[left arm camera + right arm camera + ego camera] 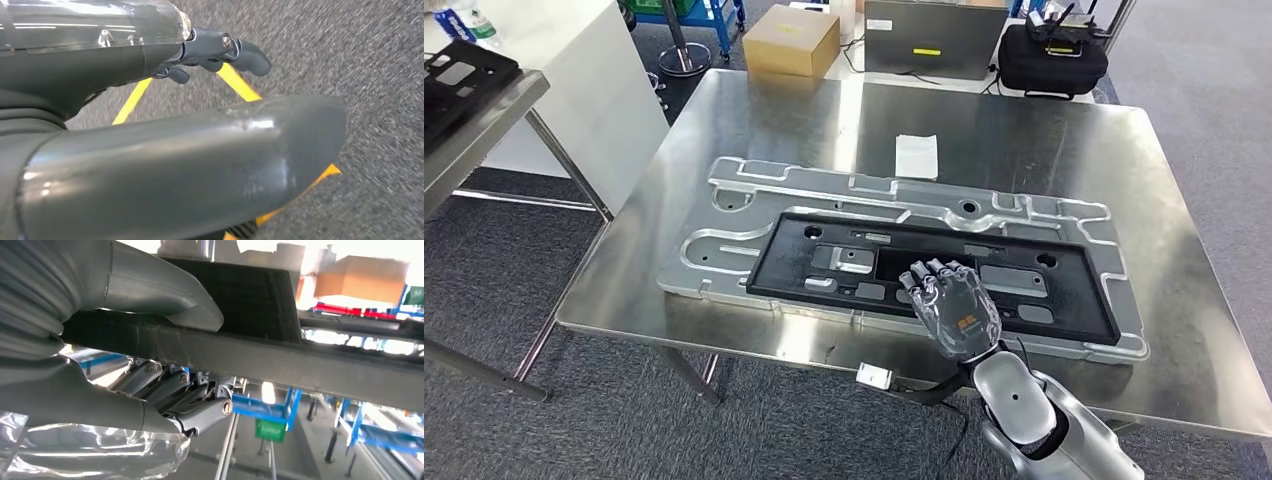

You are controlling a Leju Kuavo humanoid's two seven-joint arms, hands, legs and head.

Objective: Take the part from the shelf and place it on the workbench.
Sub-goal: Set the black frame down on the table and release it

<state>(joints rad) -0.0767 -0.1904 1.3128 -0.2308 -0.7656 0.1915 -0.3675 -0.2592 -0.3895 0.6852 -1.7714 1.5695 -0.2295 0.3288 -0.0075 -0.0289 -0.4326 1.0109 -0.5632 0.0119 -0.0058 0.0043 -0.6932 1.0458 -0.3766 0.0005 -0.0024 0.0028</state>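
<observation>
- You have the black part point(934, 270), a long flat plastic frame with cut-outs, held just above the silver metal fixture plate point(744, 195) in the middle of the steel counter point(754, 110).
- Your right hand point(951, 305) reaches in from the near edge of the counter and sits over the near-middle of the part.
- In the right wrist view you see the thick thumb point(165, 292) on one face of a black bar of the part point(300, 360) and the darker fingers point(200, 412) curled against the other face, so the hand grips the part along that bar.
- Your left hand point(150, 125) hangs over grey carpet point(360, 60) with yellow floor tape point(240, 82); its fingers point(235, 50) are slightly bent and apart, with nothing in them.
- A small white paper slip point(916, 155) lies on the counter just beyond the far edge of the fixture plate.
- Past the far edge of the counter you can see a cardboard box point(790, 40), a grey laptop point(934, 38) and a black bag point(1054, 60).
- At the far left, a second black frame point(459, 75) rests on a grey shelf point(484, 125), well apart from the counter.
</observation>
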